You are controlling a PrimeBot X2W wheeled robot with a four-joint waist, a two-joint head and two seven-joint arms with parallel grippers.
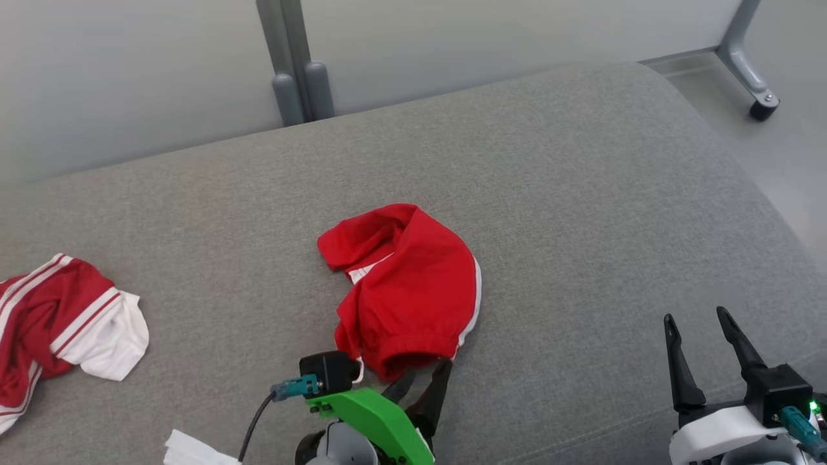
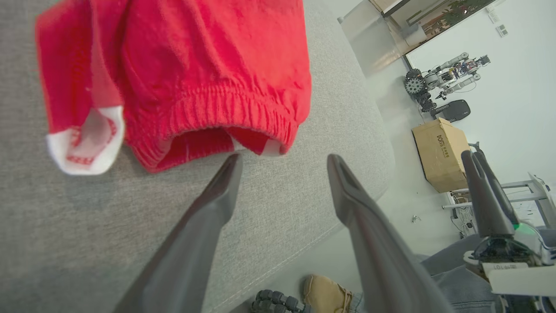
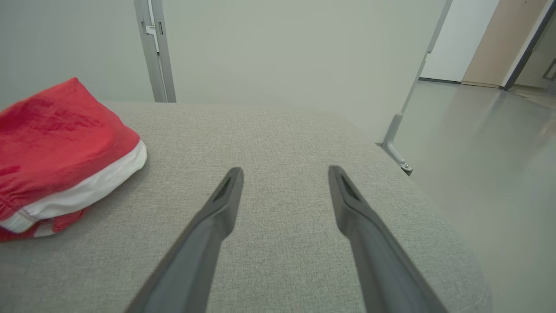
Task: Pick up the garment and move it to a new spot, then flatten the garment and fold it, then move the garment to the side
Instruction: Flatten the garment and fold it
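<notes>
Directly ahead of spread left end effector (image 2: 284, 157) — crumpled red garment (image 2: 195, 65), very near.

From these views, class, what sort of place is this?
Probably a robotics lab: another robot stands near a cardboard box on the floor, and a grey cushion serves as the work surface.

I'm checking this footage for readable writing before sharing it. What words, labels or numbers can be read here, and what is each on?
"DOTTI", roughly, with smaller unreadable print beside it: side of the cardboard box, left wrist view.
Red print on the white tag of the red garment: blurred, unreadable.
Characters on the white sticker below the right gripper: too small to read.
Nothing else is legible.
</notes>
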